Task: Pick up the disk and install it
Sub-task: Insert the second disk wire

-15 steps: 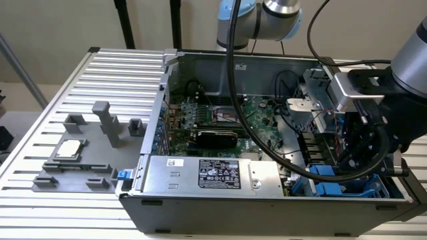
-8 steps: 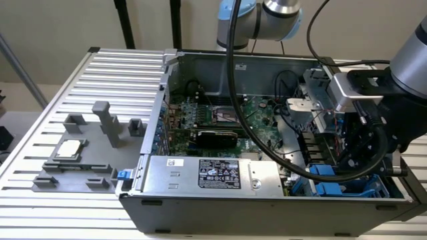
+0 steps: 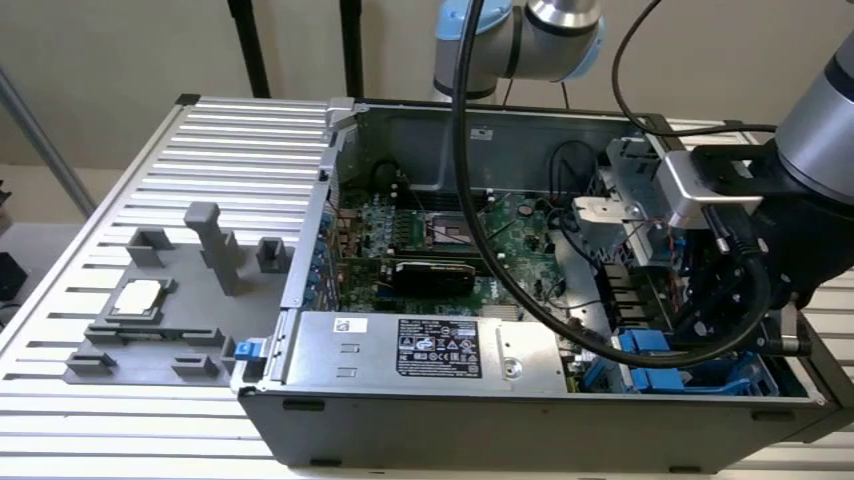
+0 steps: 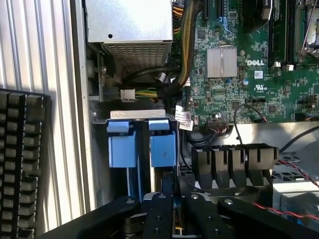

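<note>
The black metal end effector [image 4: 167, 209] sits low in the drive corner of the open grey steel computer case [image 3: 400, 420], its fingers narrowed on what seems to be the thin edge of the silver-grey disk [image 4: 167, 181], though I cannot tell for certain. Just beyond stand two blue plastic caddy tabs [image 4: 142, 144], closely walled by sheet metal. Farther off lie the green motherboard [image 4: 259, 64] and the perforated silver power supply [image 4: 129, 30].

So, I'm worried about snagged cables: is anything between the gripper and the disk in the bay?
Nothing visible does. The gripper sits right at the blue-bracketed disk in the drive bay; the cable bundle and the black connectors lie off to the sides, outside that gap.
</note>
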